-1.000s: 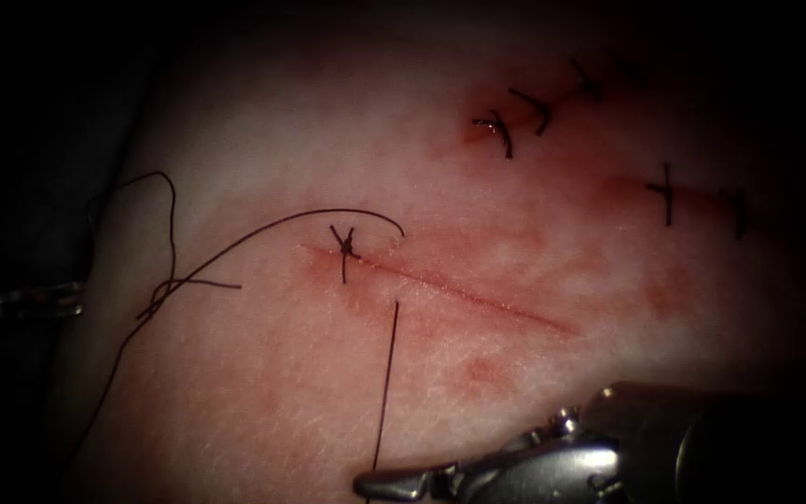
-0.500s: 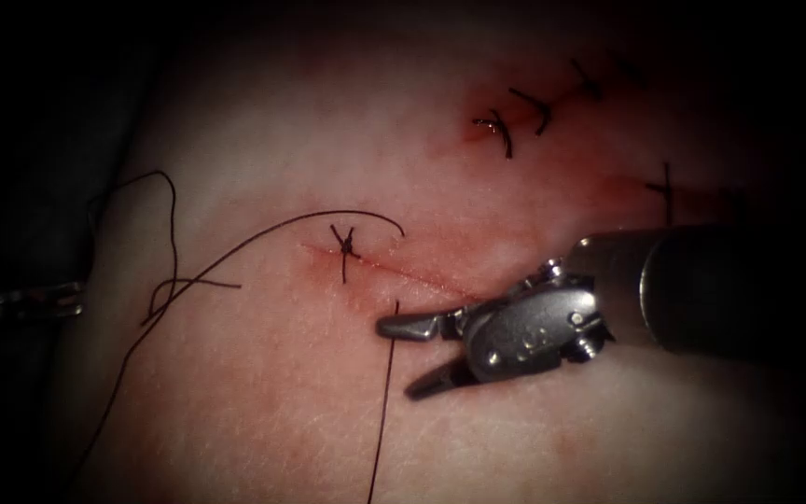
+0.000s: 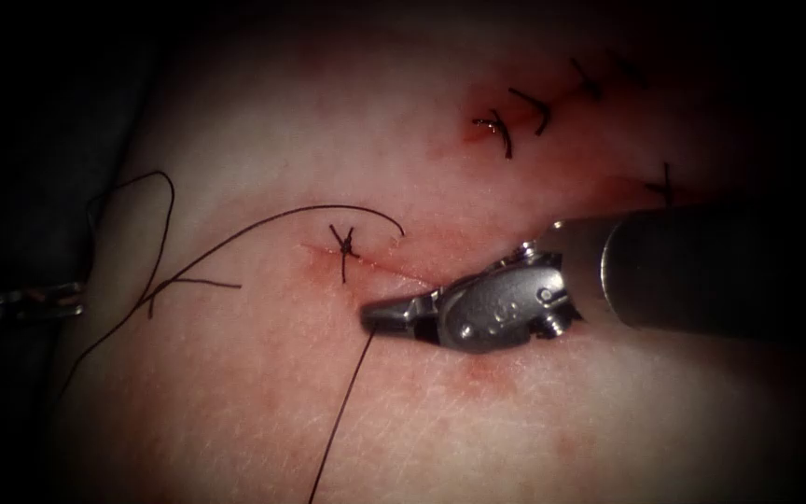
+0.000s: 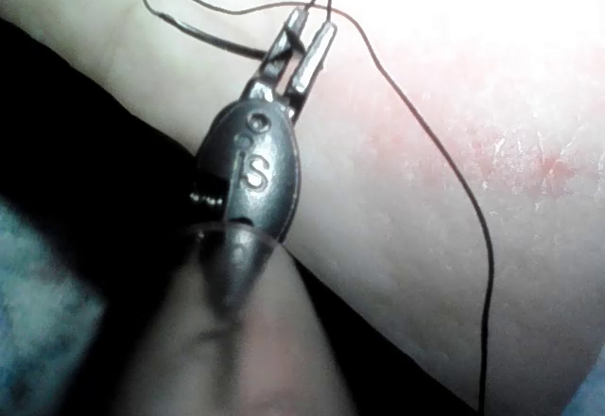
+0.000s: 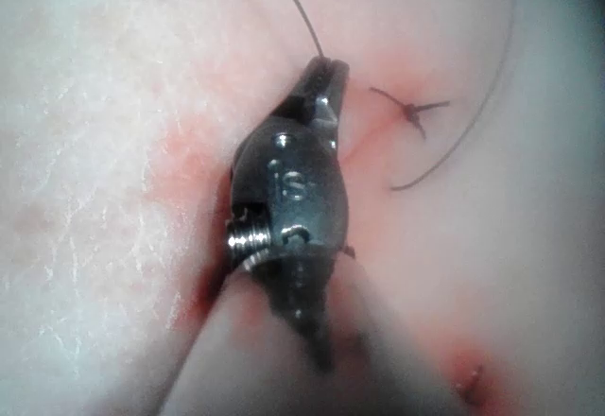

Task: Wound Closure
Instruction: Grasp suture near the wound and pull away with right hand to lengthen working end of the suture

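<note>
Two tools work one tissue (image 3: 263, 401). The right tool (image 3: 377, 315) has its jaws closed on the thread (image 3: 338, 411) just near of the cut (image 3: 394, 269), right of one knotted stitch (image 3: 345, 245). The left tool (image 4: 307, 43), at the tissue's left edge, grips the needle.

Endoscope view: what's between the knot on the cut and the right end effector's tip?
Bare tissue and a short stretch of the cut, between knot and right end effector.
</note>
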`<control>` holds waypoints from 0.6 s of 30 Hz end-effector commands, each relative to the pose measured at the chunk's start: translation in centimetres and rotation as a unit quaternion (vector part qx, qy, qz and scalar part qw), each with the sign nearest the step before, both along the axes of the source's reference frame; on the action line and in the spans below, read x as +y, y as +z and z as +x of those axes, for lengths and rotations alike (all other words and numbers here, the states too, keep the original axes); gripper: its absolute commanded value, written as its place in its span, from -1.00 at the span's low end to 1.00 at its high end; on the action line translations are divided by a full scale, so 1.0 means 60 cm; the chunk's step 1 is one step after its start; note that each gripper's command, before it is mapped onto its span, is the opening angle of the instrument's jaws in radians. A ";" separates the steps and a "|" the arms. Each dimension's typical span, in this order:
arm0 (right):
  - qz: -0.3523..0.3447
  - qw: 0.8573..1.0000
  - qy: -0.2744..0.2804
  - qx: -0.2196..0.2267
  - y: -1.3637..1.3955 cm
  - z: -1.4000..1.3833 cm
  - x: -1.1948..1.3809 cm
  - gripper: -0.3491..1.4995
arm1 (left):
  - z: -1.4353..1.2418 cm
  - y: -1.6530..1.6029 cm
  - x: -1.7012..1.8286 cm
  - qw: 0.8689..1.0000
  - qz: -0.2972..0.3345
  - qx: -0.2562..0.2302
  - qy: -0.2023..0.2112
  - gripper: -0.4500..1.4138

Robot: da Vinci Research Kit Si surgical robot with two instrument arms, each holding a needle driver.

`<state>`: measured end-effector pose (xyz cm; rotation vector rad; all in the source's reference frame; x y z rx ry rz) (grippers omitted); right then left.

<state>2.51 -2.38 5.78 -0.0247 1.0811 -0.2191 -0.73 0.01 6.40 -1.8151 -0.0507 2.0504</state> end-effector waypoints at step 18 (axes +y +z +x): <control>0.046 0.997 0.014 0.066 -0.0118 0.0015 -0.0235 -1.00 | -0.0009 0.0015 -0.0004 1.000 0.003 -0.002 0.000 -1.00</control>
